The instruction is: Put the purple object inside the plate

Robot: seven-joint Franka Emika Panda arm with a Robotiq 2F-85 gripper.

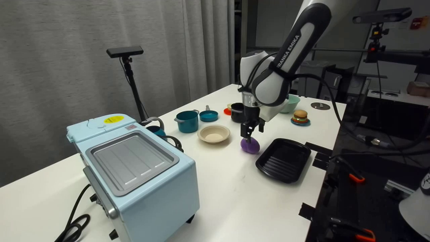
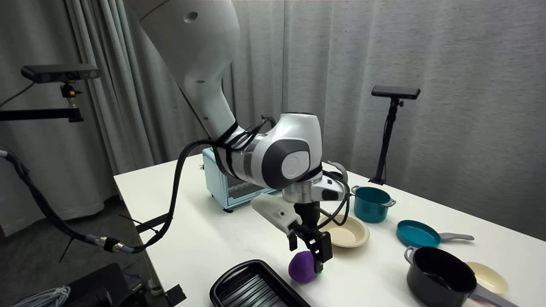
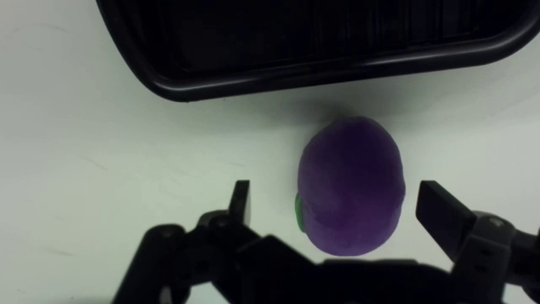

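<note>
The purple object [image 1: 250, 147] is a rounded, egg-like item with a bit of green at one side. It lies on the white table beside the black tray, and it also shows in an exterior view [image 2: 301, 268] and the wrist view [image 3: 351, 185]. My gripper [image 3: 334, 200] is open, with its fingers on either side of the purple object and a gap on each side. The gripper points down just over it in both exterior views [image 1: 254, 132] [image 2: 306, 253]. The plate [image 1: 214, 134], a shallow cream dish, holds nothing visible; the arm partly covers it in an exterior view [image 2: 350, 233].
The black ridged tray [image 1: 280, 164] lies close to the purple object. A teal pot [image 1: 188, 121], a teal pan [image 1: 208, 116] and a black pot [image 2: 439, 277] stand around the plate. A light blue toaster oven [image 1: 161, 198], a toy burger [image 1: 300, 116] and a light teal bowl [image 1: 291, 103] also stand on the table.
</note>
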